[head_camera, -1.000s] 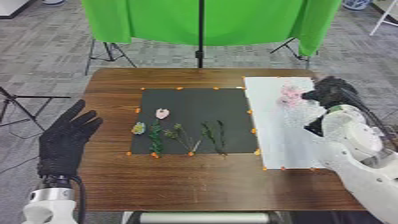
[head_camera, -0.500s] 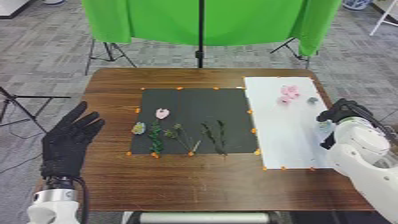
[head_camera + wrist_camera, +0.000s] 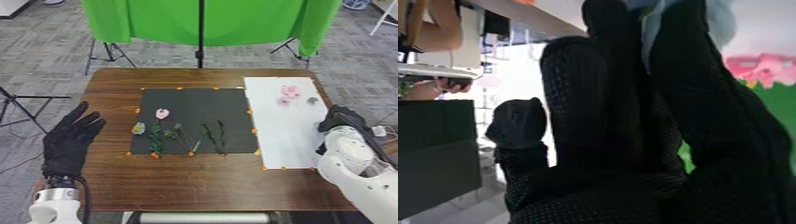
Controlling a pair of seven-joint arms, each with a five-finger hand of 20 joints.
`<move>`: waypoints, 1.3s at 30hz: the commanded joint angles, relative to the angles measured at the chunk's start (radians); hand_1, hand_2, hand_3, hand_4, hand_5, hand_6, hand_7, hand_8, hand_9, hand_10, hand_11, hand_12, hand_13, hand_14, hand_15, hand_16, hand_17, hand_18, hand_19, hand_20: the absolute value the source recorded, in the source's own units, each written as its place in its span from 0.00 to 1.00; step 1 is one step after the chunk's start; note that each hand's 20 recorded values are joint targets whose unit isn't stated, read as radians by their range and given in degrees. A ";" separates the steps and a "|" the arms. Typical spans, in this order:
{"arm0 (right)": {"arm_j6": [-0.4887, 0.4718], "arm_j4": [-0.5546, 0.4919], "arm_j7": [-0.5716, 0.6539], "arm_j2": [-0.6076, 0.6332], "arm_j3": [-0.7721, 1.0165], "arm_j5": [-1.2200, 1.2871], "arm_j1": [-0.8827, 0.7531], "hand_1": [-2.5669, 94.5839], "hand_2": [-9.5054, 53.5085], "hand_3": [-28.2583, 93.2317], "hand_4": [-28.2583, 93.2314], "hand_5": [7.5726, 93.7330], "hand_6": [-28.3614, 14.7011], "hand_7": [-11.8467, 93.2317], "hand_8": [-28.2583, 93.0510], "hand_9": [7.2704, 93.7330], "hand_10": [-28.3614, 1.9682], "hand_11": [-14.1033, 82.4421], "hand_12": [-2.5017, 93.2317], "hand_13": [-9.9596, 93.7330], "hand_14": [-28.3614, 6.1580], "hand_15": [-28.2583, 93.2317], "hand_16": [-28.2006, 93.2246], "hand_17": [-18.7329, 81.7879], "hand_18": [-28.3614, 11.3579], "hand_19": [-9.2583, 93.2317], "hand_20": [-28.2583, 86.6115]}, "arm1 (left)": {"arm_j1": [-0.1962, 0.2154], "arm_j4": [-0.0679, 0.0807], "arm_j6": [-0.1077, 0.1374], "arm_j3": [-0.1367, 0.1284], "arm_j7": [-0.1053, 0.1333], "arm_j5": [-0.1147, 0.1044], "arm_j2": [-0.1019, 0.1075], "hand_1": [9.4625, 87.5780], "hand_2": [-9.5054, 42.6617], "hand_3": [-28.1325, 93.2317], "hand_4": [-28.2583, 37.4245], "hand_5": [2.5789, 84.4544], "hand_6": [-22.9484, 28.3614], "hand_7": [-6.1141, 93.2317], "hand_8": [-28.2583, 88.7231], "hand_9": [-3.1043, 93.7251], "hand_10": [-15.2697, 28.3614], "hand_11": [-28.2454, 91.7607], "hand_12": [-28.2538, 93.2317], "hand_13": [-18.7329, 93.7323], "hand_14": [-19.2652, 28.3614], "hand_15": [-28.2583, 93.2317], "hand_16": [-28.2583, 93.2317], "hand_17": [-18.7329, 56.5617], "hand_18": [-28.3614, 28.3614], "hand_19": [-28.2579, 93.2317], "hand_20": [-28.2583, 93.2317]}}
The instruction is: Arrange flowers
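Tbl (image 3: 195,185) is brown, mat (image 3: 204,100) dk gray, sheet (image 3: 284,132) wht, flwrs (image 3: 290,91) pink, stems (image 3: 156,143) & cloth (image 3: 160,20) grn; R hand (image 3: 342,122) has blk dotted glove.

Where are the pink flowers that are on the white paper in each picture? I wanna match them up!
Head view: the pink flowers are right of the middle, near the far end of the white paper.
Right wrist view: the pink flowers are beside the right hand, right next to some bright green.
Landmark in both: the bright green cloth.
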 commanded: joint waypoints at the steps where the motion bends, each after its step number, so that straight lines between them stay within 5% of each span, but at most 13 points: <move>1: 0.115 -0.009 -0.016 0.005 -0.012 -0.069 -0.058 0.64 0.00 0.72 0.00 0.94 0.77 0.24 0.24 1.00 0.74 0.32 0.31 0.87 0.69 0.81 0.38 0.54 0.13 1.00 0.77 | 0.006 0.001 -0.002 0.000 -0.021 0.010 -0.019 0.20 0.36 0.86 0.12 0.46 0.66 0.19 0.17 0.43 0.83 0.48 0.34 0.40 0.95 0.69 0.17 0.14 0.91 0.64 0.44; 9: 0.180 -0.170 -0.114 -0.022 -0.021 -0.128 -0.023 0.62 0.00 0.76 0.00 0.96 0.73 0.24 0.25 1.00 0.74 0.38 0.30 0.87 0.69 0.82 0.39 0.55 0.14 1.00 0.79 | 0.028 -0.004 0.008 -0.019 -0.023 0.009 -0.030 0.20 0.36 0.86 0.12 0.46 0.66 0.19 0.17 0.43 0.83 0.48 0.34 0.40 0.95 0.69 0.17 0.14 0.91 0.64 0.44; 17: 0.112 -0.231 -0.257 -0.189 -0.221 -0.137 0.178 0.61 0.00 0.79 0.00 0.97 0.71 0.25 0.25 1.00 0.72 0.39 0.30 0.87 0.68 0.83 0.39 0.55 0.14 1.00 0.80 | 0.031 -0.007 0.004 -0.018 -0.032 0.017 -0.036 0.20 0.36 0.86 0.12 0.46 0.66 0.19 0.17 0.43 0.83 0.48 0.34 0.40 0.95 0.69 0.17 0.14 0.91 0.64 0.44; 25: -0.001 -0.070 -0.362 -0.462 -0.501 -0.180 0.402 0.60 0.00 0.81 0.00 0.97 0.71 0.25 0.25 1.00 0.72 0.41 0.30 0.87 0.66 0.83 0.39 0.55 0.14 1.00 0.80 | 0.039 -0.008 0.011 -0.021 -0.028 0.013 -0.029 0.20 0.36 0.86 0.12 0.46 0.66 0.19 0.17 0.43 0.83 0.48 0.34 0.40 0.95 0.69 0.17 0.14 0.91 0.64 0.44; 30: -0.091 0.062 -0.407 -0.610 -0.551 -0.216 0.445 0.59 0.00 0.81 0.00 0.96 0.70 0.25 0.26 1.00 0.71 0.42 0.30 0.86 0.64 0.84 0.40 0.54 0.15 1.00 0.81 | -0.001 0.005 0.001 -0.003 -0.040 0.018 -0.015 0.20 0.36 0.86 0.12 0.46 0.66 0.19 0.17 0.43 0.83 0.48 0.34 0.40 0.95 0.69 0.17 0.14 0.91 0.64 0.44; 39: -0.159 0.123 -0.413 -0.656 -0.589 -0.277 0.472 0.58 0.00 0.81 0.00 0.94 0.71 0.24 0.26 0.98 0.69 0.43 0.33 0.81 0.60 0.87 0.39 0.50 0.17 1.00 0.79 | -0.043 0.018 -0.009 0.002 -0.061 0.027 0.000 0.20 0.36 0.86 0.12 0.47 0.66 0.19 0.17 0.43 0.83 0.48 0.34 0.40 0.95 0.69 0.17 0.14 0.91 0.64 0.44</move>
